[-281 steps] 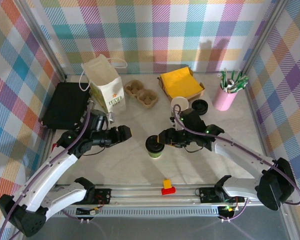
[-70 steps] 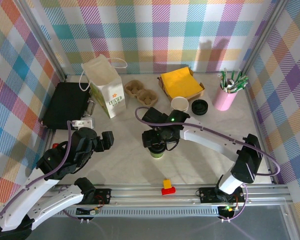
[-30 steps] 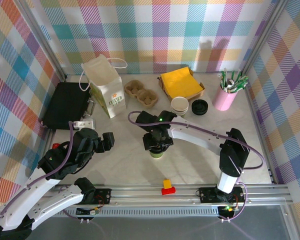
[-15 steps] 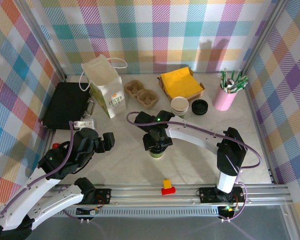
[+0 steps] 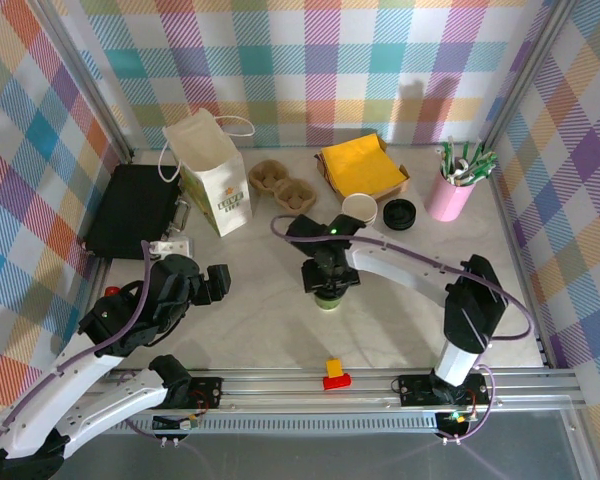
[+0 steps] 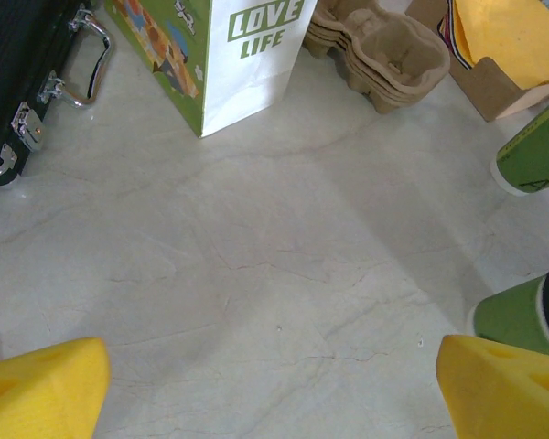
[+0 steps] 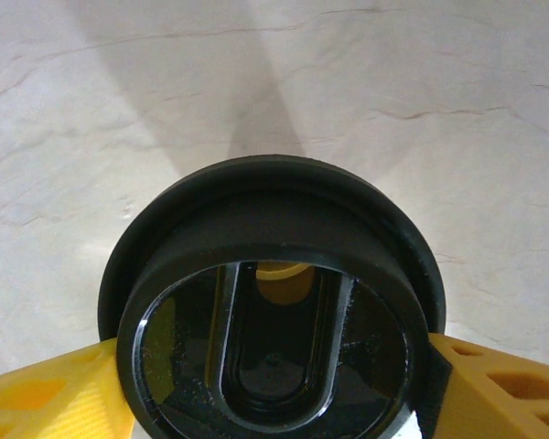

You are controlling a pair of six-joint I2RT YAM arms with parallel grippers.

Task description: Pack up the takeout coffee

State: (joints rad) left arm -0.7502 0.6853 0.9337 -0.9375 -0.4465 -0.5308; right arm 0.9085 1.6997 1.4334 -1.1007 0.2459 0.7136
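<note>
The takeout coffee [image 5: 328, 298], a small green-banded paper cup with a black lid, stands upright mid-table. My right gripper [image 5: 327, 280] hangs straight over it, its yellow fingers [image 7: 46, 398] pressed on either side of the lid [image 7: 274, 302], shut on the cup. The same cup shows at the right edge of the left wrist view [image 6: 517, 315]. My left gripper [image 5: 218, 281] is open over bare table to the cup's left, nothing between its yellow fingertips [image 6: 41, 384]. The white paper bag [image 5: 218, 180] with green print stands open at the back left.
A brown cup carrier [image 5: 283, 185] lies beside the bag. An open cup [image 5: 359, 208], a spare black lid [image 5: 400, 213] and a box of yellow napkins [image 5: 362, 165] sit behind the coffee. Pink tumbler [image 5: 450, 192] back right, black case [image 5: 130, 208] left, red-yellow block [image 5: 334, 373] at the front rail.
My right gripper has shifted a little to the right, and the lidded cup has moved with it. The left arm has moved to the left.
</note>
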